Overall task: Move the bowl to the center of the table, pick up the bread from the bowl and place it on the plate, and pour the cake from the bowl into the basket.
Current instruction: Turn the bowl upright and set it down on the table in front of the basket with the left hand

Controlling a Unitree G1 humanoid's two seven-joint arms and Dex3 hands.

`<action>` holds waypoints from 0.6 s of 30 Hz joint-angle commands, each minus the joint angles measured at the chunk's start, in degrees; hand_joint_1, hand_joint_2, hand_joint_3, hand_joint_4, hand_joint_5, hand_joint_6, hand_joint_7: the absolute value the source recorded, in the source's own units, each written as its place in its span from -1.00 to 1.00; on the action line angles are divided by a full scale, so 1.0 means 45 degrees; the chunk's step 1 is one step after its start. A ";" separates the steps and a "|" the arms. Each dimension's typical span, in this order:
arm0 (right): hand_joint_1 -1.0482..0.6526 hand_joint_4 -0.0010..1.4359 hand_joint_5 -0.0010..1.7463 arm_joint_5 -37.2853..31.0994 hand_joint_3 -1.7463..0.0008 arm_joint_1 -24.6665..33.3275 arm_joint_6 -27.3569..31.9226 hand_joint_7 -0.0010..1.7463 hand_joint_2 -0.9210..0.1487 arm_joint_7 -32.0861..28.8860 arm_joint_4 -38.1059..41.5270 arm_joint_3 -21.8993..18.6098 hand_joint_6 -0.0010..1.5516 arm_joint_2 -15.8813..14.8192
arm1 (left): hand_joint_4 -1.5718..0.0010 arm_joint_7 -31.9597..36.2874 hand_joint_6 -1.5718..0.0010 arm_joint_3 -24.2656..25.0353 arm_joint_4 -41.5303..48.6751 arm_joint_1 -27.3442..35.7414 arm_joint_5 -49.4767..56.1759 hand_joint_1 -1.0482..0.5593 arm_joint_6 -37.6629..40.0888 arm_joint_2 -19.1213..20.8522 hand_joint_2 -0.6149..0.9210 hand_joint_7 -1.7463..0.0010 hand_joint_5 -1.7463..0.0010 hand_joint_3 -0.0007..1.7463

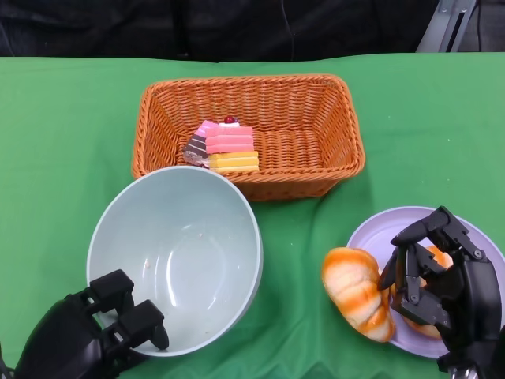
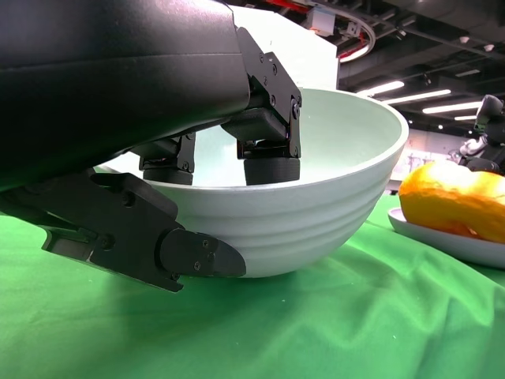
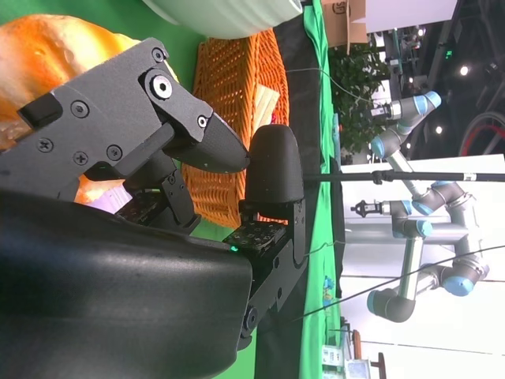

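The pale green bowl (image 1: 177, 253) stands empty at the table's left centre. My left hand (image 1: 87, 332) grips its near rim, with fingers inside the bowl (image 2: 316, 213) and the thumb against the outer wall. The pink and yellow cake (image 1: 225, 146) lies in the orange wicker basket (image 1: 331, 158) behind the bowl. The striped orange bread (image 1: 355, 292) lies on the left edge of the lilac plate (image 1: 379, 233), partly overhanging the cloth. My right hand (image 1: 442, 288) arches over the plate beside the bread (image 3: 47, 55), fingers curled. Nothing shows between finger and thumb.
A green cloth covers the table. The basket's front wall stands close behind the bowl's far rim. A strip of bare cloth separates bowl and bread. Beyond the table's far edge are dark drapes and other robot arms (image 3: 410, 229).
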 commanded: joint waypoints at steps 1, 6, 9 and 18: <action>0.02 0.15 1.00 0.0088 -0.39 0.0069 0.0030 0.99 -0.30 -0.0003 -0.0071 -0.0074 -0.29 -0.0069 | 0.23 0.0802 0.25 -0.0145 -0.0059 -0.0200 -0.0027 0.23 -0.0018 0.0261 1.00 -0.46 -0.75 -0.67; 0.03 0.15 1.00 0.0143 -0.38 -0.0054 -0.0014 0.98 -0.31 0.0094 0.0112 -0.0099 -0.28 -0.0083 | 0.10 0.0802 -0.01 -0.0012 -0.0464 -0.0208 -0.0182 0.02 -0.0396 0.0414 1.00 0.26 -0.26 -0.76; 0.02 0.14 1.00 0.0187 -0.38 -0.0088 0.0068 0.98 -0.32 0.0161 0.0146 -0.0106 -0.29 -0.0108 | 0.14 0.0802 -0.11 0.0177 -0.0801 -0.0172 -0.0250 -0.08 -0.0634 0.0490 1.00 0.62 -0.11 -0.72; 0.03 0.14 1.00 0.0117 -0.37 -0.0072 -0.0002 0.98 -0.33 0.0117 0.0137 -0.0136 -0.29 -0.0080 | 0.16 0.0802 -0.13 0.1081 -0.1938 0.0044 -0.0413 -0.08 -0.1724 0.0717 1.00 0.85 0.03 -0.76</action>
